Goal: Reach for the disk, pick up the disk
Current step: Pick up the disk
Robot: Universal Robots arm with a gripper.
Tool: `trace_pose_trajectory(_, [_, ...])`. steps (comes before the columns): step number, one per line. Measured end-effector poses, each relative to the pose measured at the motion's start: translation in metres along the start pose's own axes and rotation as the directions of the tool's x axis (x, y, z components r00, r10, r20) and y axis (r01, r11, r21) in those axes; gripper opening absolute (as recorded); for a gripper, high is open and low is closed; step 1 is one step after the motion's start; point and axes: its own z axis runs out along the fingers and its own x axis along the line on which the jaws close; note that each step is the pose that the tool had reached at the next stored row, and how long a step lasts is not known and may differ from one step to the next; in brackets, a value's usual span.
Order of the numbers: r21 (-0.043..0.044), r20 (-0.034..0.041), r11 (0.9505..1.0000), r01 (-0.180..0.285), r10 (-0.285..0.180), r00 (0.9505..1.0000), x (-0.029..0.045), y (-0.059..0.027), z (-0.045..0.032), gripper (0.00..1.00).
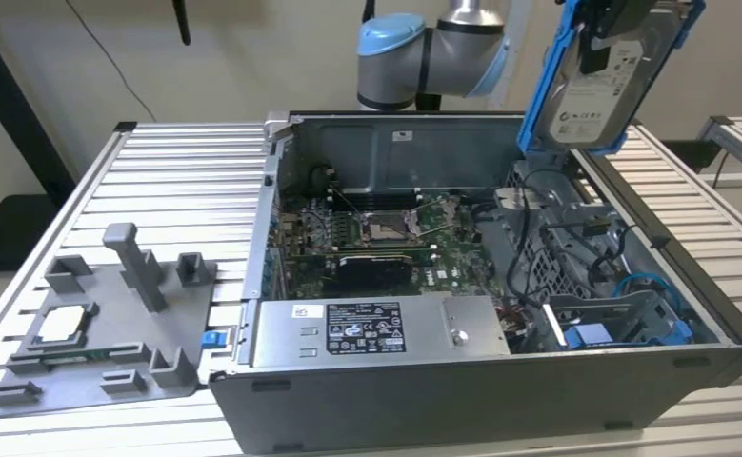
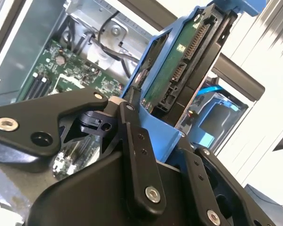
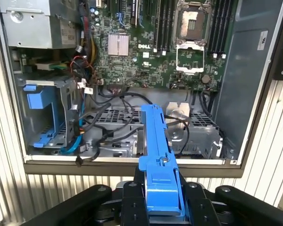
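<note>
Black linkage arms of my claw (image 2: 148, 141) crowd the foreground in both wrist views, and between them sits the blue bracket of the disk (image 2: 179, 75). My claw is closed on the disk, gripping it by that blue frame; in the first wrist view the bracket's edge (image 3: 159, 160) runs straight out from between my fingers (image 3: 132, 197).

From the exterior view, I am holding the disk (image 1: 606, 81) up in the air, tilted, above the back corner of the computer case (image 1: 472, 381) on the exterior view's right, clear of everything inside it. Its white label faces outward and the blue frame wraps its edges.

Below, the case lies open on the slatted tabletop (image 1: 180, 181), with the green motherboard (image 1: 371, 238) showing and the silver power supply (image 1: 371, 328) along the case's near edge. A blue caddy (image 1: 625, 324) sits in the near corner of the case on the exterior view's right. Beside the case, at the tabletop's near corner on the exterior view's left, stands a grey fixture (image 1: 104, 324) with a small square chip (image 1: 66, 327) resting in it.
</note>
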Motion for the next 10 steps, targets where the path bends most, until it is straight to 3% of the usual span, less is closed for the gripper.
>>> trace_pose_trajectory(10, [0.0001,-0.0007,1.0000,-0.002,0.002,1.0000,0.0414,0.0013,-0.0002,0.00])
